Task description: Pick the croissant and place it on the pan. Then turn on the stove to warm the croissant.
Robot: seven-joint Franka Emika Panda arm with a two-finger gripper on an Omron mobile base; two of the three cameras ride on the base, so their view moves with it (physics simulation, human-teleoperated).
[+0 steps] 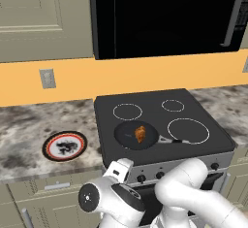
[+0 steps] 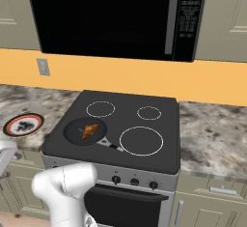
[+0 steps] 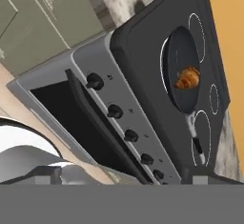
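On the stove (image 1: 164,120), croissant (image 1: 140,134) sits inside the pan (image 1: 127,136), front-left burner. Gripper low by the knobs (image 3: 115,111); can't tell if open or closed.

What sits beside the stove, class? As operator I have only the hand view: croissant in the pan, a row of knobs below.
Observer: A red-rimmed plate lies on the counter left of the stove.
Operator: What hangs above the burners?
Observer: A black microwave, its door shut.
Operator: Anything on the wall?
Observer: One outlet on the orange wall, up behind the plate.
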